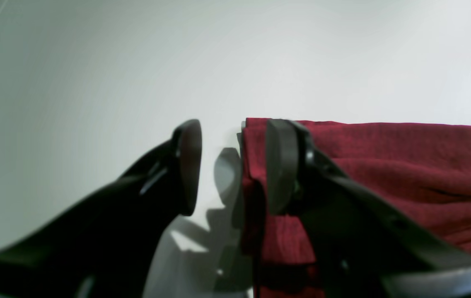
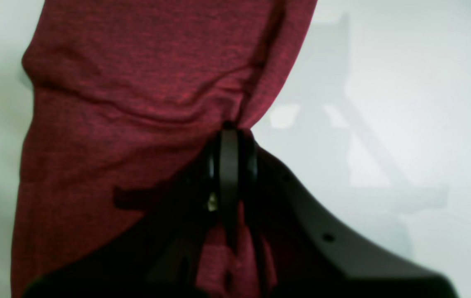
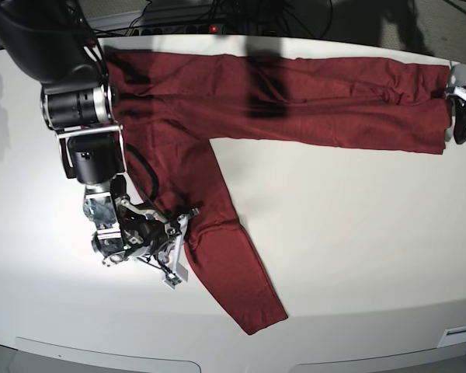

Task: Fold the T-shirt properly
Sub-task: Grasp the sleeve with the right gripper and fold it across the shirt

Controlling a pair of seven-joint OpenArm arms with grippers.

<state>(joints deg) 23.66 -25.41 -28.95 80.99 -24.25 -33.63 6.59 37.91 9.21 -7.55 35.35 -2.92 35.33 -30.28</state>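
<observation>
The shirt (image 3: 295, 97) lies flat on the white tabletop (image 3: 357, 233), the right gripper's (image 2: 229, 136) jaws pinch its sleeve edge, and the left gripper's (image 1: 233, 165) jaws stand apart at its hem.

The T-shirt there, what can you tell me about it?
The T-shirt is a plain dark red long-sleeved top of thin, wrinkly knit, lying on the white table. One sleeve runs down toward the near edge. The right gripper is shut on a pinch of its edge; the left gripper stands open astride another edge.
</observation>
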